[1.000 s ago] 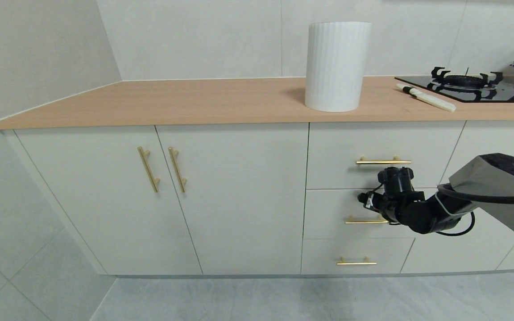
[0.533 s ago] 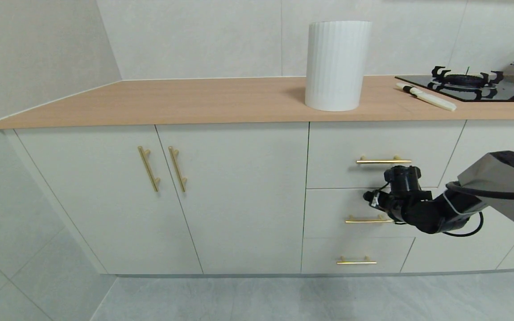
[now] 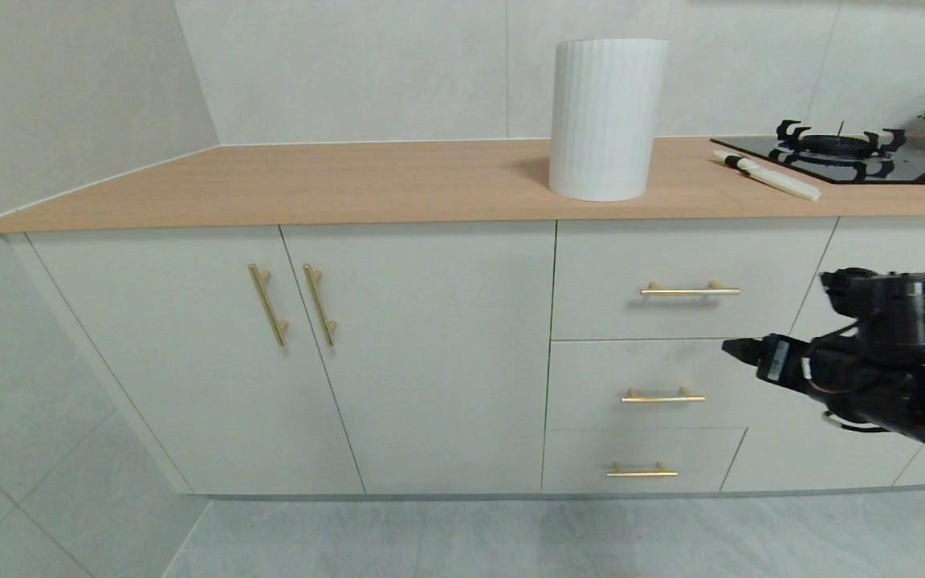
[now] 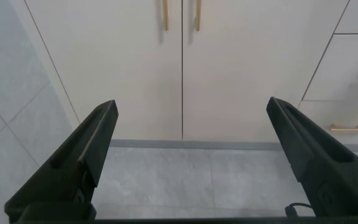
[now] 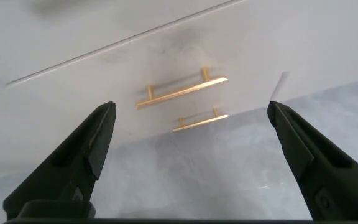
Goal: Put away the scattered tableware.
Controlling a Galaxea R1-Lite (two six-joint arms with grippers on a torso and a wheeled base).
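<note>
Currently right pincer (image 5: 189, 109) gapes empty near the middle drawer handle (image 5: 182, 90); left pincer (image 4: 191, 102) also spread wide, empty

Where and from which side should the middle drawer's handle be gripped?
Take the middle drawer handle at mid-bar, between its posts, from straight in front, right pincer closing top and bottom: the bar runs level and stands off the drawer face.

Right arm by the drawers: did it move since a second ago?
Yes. The right gripper drew back from the middle drawer handle toward the robot's right, jaws open and empty. The drawers stayed shut; the white canister and white utensil on the counter did not move.
</note>
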